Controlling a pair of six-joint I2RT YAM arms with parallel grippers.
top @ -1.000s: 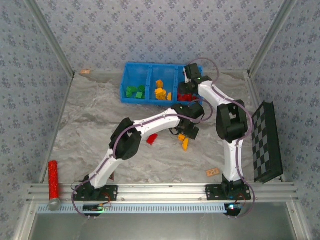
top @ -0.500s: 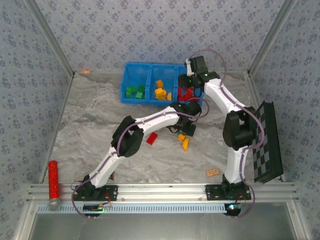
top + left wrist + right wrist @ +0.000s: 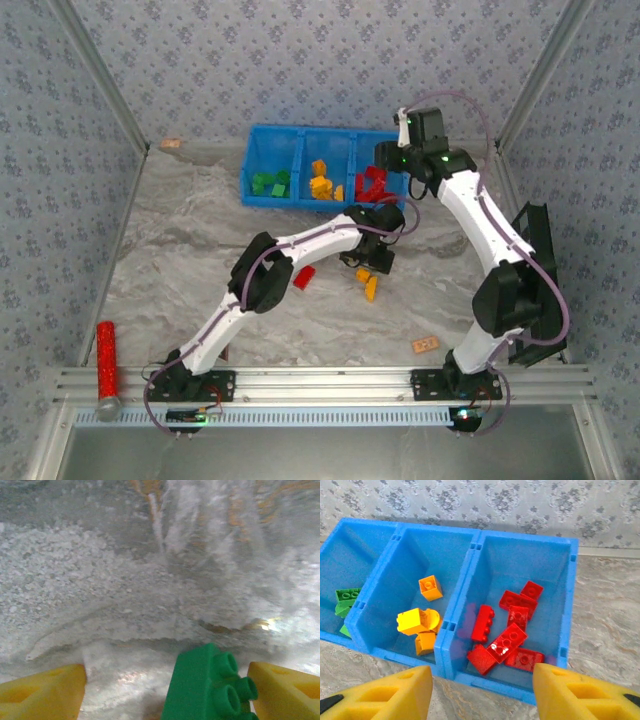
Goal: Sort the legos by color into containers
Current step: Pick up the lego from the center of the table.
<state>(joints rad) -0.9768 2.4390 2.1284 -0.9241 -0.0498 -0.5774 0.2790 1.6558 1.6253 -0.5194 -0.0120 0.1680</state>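
The marbled grey table (image 3: 180, 250) carries everything, and at its far side sits the blue bin (image 3: 525, 537). Its three compartments are already sorted: green bricks (image 3: 346, 600) in the left one, yellow-orange bricks (image 3: 417, 621) in the middle, red bricks (image 3: 510, 637) in the right. The right gripper (image 3: 481, 672) hangs over the bin's near wall with its jaws partly open and nothing between them. The left gripper (image 3: 165, 680) is low over the middle of the table, its jaws parted as well. A green brick (image 3: 210, 690) sits between them, close against one finger and well clear of the other, so I'd say it isn't pinched yet. Nearby on the table lie a loose red brick (image 3: 304, 277) and an orange brick (image 3: 370, 289). These bricks look light, hard and glossy, likely to skid or twist if caught on a corner. The sure hold would be square across the two flat side walls, below the studs rather than on them.
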